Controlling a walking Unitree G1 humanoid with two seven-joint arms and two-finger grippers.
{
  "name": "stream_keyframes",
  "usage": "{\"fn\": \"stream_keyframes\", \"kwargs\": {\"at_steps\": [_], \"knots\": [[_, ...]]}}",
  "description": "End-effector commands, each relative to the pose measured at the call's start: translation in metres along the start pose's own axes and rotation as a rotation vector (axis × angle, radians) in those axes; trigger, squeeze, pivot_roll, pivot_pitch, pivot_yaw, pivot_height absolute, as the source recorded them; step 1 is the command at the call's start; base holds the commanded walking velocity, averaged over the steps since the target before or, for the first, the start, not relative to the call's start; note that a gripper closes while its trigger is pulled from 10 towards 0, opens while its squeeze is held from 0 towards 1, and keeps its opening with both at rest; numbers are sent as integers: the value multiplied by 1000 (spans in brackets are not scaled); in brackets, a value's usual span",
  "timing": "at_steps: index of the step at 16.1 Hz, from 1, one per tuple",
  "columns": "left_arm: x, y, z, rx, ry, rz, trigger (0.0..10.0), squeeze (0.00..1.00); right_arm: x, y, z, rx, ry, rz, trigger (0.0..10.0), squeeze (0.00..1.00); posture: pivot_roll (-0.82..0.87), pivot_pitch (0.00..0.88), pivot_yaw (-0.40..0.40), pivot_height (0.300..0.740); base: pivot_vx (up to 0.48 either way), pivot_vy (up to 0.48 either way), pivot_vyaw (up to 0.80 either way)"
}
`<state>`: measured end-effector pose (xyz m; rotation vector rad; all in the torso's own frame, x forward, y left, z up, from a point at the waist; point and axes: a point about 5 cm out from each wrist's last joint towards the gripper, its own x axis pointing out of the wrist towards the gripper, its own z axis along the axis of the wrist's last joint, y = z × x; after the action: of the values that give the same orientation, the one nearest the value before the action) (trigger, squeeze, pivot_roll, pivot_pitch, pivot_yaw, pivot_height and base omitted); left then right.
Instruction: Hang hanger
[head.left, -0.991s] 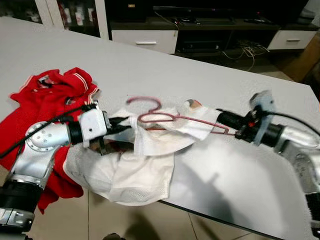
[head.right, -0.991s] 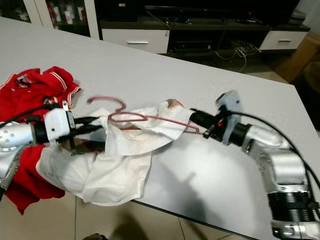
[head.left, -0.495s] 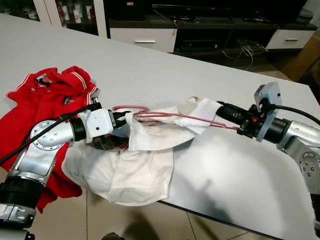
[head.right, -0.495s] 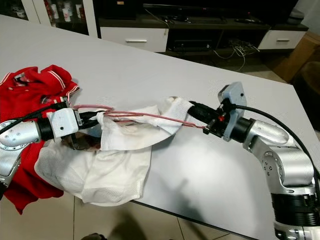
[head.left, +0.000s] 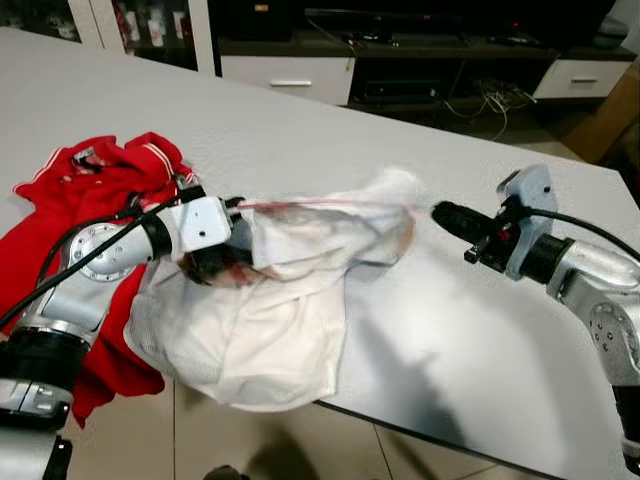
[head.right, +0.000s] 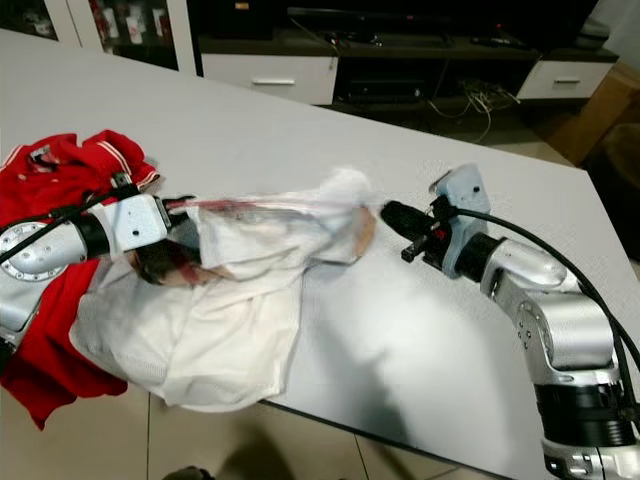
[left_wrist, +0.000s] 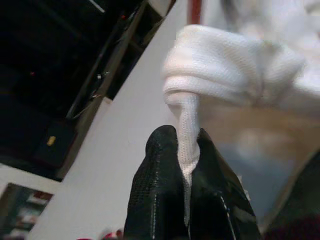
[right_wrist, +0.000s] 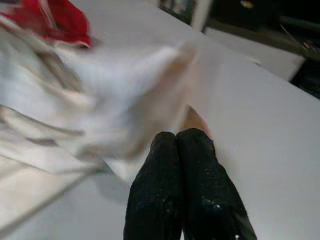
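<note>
A white mesh garment (head.left: 290, 300) lies bunched on the table and hangs over its near edge. The pink wire hanger (head.left: 300, 203) is a blurred line along the top of the bunch, mostly inside the cloth. My left gripper (left_wrist: 182, 137) is at the garment's left end, shut on a fold of the white fabric (left_wrist: 186, 115). My right gripper (head.left: 442, 212) hovers just off the garment's right end, apart from it. Its fingers (right_wrist: 165, 150) are pressed together with nothing between them.
A red shirt (head.left: 90, 190) with white trim lies at the left, partly under my left arm and over the table's edge. The grey table (head.left: 400, 130) stretches far and right. A dark TV cabinet (head.left: 420, 60) stands beyond it.
My right gripper has let go of the hanger's end and stayed almost where it was. The hanger has slid left into the white garment, which has bunched up over it.
</note>
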<state>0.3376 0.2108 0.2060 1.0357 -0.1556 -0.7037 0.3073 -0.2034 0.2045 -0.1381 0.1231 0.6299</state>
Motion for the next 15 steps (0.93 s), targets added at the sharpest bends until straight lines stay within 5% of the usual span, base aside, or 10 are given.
{"fn": "stream_keyframes", "kwargs": {"at_steps": [1,3,7,8,9,12,14,15], "knots": [[1,11,4,52,7,41,0,0,1,-5,8,9,-5,-44,0,0,53,89,-90,740,0,0,0],[2,15,5,114,24,80,0,0,3,-11,4,71,17,-121,0,0,53,89,-90,740,0,0,0],[6,19,16,87,-55,118,0,0,6,-20,-3,114,16,-227,0,0,53,84,-89,740,0,0,0],[7,17,14,62,-60,116,0,0,8,-21,-3,93,16,-265,2627,0,51,86,-83,740,0,0,0],[7,14,13,41,-61,102,0,0,9,-21,-5,87,23,-287,9686,0,50,87,-82,740,0,0,0],[9,-2,7,-128,-78,85,0,0,19,-15,-23,136,49,-331,10000,0,51,89,-79,740,0,0,0],[11,-21,6,-276,-108,92,0,0,32,-4,-39,265,53,-352,10000,0,51,89,-79,740,0,0,0],[11,-26,6,-285,-107,87,0,0,36,-1,-40,304,40,-344,10000,667,58,94,-85,740,0,0,0]]}}
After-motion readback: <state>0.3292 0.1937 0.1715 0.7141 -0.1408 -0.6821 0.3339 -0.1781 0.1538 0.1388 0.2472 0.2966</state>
